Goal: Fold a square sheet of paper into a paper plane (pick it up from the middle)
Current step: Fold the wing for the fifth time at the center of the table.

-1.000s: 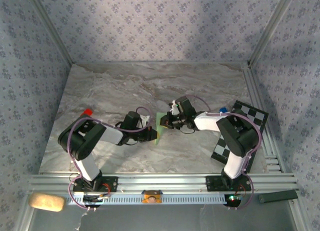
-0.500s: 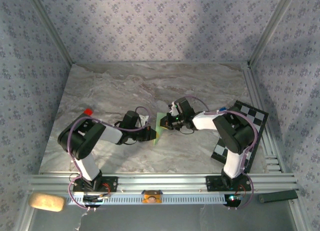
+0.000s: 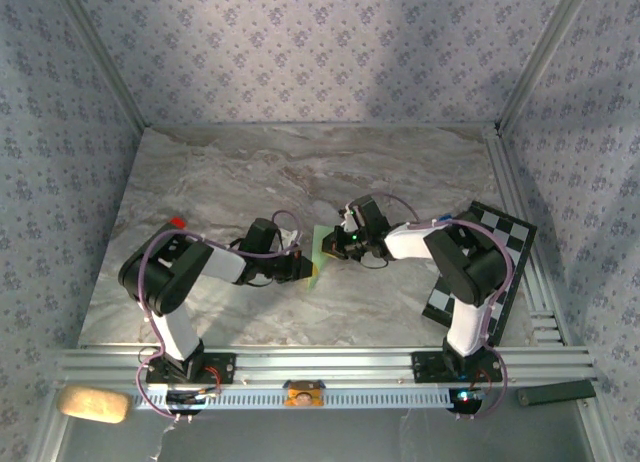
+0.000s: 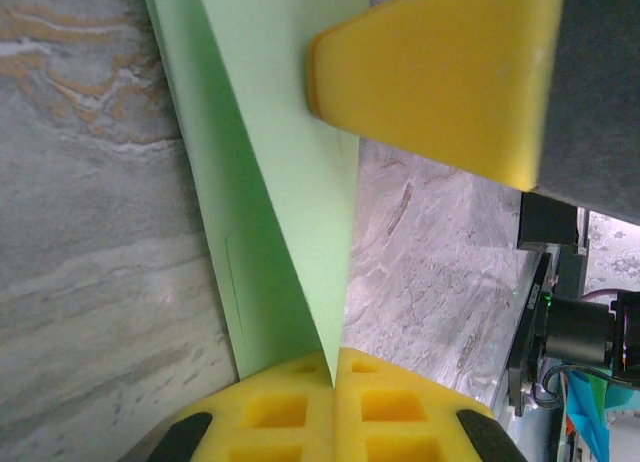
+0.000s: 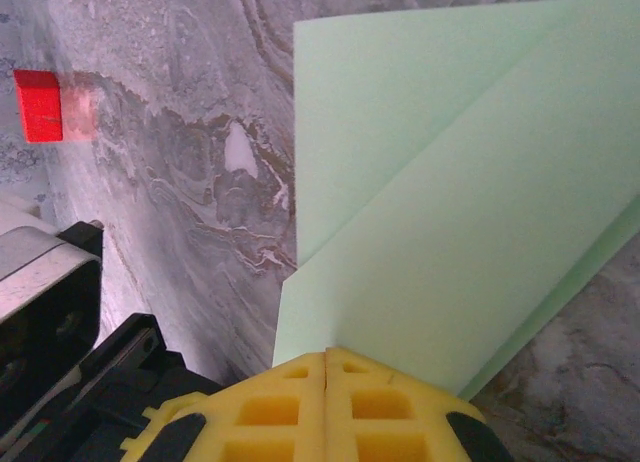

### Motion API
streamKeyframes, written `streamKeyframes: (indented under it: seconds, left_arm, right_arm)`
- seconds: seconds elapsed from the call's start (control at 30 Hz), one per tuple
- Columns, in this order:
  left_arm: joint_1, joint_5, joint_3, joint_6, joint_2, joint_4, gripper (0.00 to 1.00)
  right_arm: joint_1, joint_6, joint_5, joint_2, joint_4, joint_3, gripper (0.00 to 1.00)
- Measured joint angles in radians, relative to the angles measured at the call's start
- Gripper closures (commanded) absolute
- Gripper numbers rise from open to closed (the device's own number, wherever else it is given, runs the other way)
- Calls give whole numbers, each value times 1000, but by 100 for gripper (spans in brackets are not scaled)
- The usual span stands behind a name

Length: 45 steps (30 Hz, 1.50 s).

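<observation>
Partly folded green paper sheet (image 4: 285, 192), its layers overlapping on diagonal creases, held between the two sets of jaws above the middle of the marble table (image 3: 230, 172). The left jaws are fully closed, yellow pads (image 4: 290, 412) pinching one corner. The right jaws are likewise clamped on the opposite edge. A small red square (image 5: 40, 104) lies on the table, well left of the right jaws.

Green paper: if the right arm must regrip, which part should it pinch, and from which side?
Pinch the edge where the folded layers overlap, where the right gripper is shut now, coming edge-on from the right, opposite the left gripper. The paper stands upright and thin, so jaws should probably close across its flat faces.
</observation>
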Motion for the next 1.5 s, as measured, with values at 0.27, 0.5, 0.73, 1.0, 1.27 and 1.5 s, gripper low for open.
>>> streamKeyframes:
  seconds: [0.27, 0.5, 0.73, 1.0, 1.27, 1.5]
  left_arm:
    - [2, 6, 2, 0, 3, -1, 100]
    - [2, 7, 2, -1, 3, -2, 94]
    - [-1, 0, 2, 0, -25, -34, 86]
    - [-8, -9, -2, 3, -86, -143, 89]
    - [-8, -9, -2, -5, -86, -161, 80]
    - [-8, -27, 2, -28, -91, -157, 77]
  right_arm:
    - [0, 8, 3, 17, 1, 1, 97]
    - [0, 8, 3, 35, -26, 24, 98]
    - [0, 8, 8, 41, -82, 53, 98]
    - [0, 8, 12, 41, -102, 61, 98]
    - [0, 7, 15, 43, -122, 71, 98]
    - [0, 8, 15, 43, -124, 72, 98]
